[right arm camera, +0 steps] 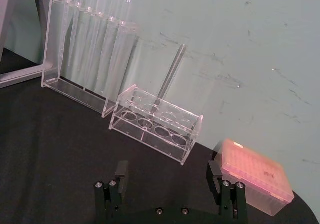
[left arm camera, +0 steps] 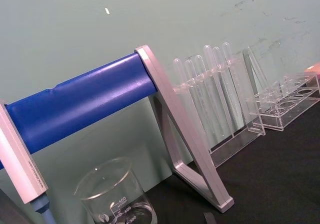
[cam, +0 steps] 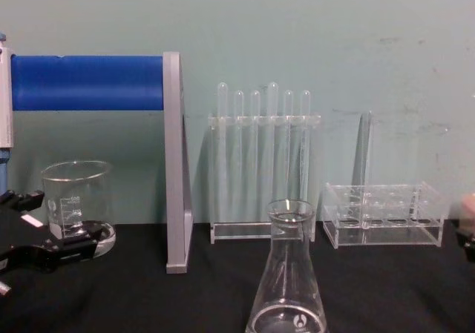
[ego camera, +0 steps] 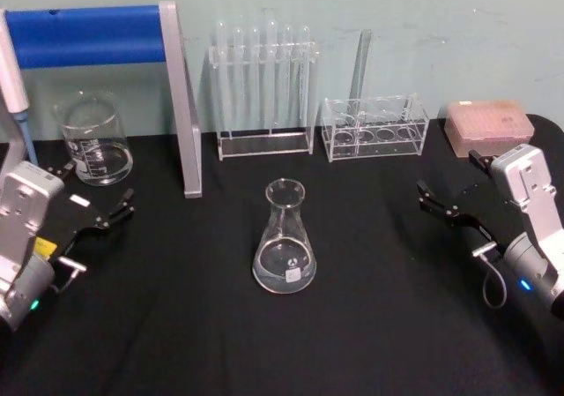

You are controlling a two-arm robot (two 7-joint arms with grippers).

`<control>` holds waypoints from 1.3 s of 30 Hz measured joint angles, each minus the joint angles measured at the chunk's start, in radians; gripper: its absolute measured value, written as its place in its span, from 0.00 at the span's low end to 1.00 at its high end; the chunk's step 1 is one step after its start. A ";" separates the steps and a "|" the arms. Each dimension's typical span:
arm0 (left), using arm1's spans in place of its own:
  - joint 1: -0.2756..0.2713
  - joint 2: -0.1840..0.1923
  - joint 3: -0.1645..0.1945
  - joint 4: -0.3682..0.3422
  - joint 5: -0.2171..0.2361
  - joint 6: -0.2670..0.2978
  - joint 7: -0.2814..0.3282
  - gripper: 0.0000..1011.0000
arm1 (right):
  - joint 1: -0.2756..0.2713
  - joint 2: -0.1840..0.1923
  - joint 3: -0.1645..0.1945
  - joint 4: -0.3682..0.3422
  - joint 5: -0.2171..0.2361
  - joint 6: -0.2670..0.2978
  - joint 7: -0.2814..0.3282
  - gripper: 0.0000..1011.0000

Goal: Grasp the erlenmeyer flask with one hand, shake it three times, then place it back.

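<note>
The erlenmeyer flask [ego camera: 284, 237] is clear glass with a small white logo near its base. It stands upright on the black table, in the middle and towards the front, and rises large at the lower centre of the chest view [cam: 288, 288]. My left gripper [ego camera: 97, 187] rests open at the left, well clear of the flask and just in front of a beaker; the chest view catches it at the left edge [cam: 56, 222]. My right gripper [ego camera: 449, 177] is open at the right, also apart from the flask. Its two fingers [right arm camera: 120, 171] stand wide with nothing between them.
A graduated beaker [ego camera: 92, 140] stands back left. Beside it is a grey stand with a blue bar [ego camera: 88, 34] and a pipette [ego camera: 18, 87]. A rack of test tubes [ego camera: 264, 87], a low clear rack [ego camera: 374, 127] and a pink tip box [ego camera: 489, 124] line the back.
</note>
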 joint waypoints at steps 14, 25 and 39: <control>0.000 0.000 0.000 0.000 0.000 0.000 0.000 0.99 | 0.000 0.000 0.000 0.000 0.000 0.000 0.000 0.99; 0.000 0.000 0.000 0.000 0.000 0.000 0.000 0.99 | 0.000 0.000 0.000 0.000 0.000 0.000 0.000 0.99; 0.000 0.000 0.000 0.000 0.000 0.000 0.000 0.99 | -0.011 -0.007 0.015 -0.010 0.008 0.000 0.020 0.99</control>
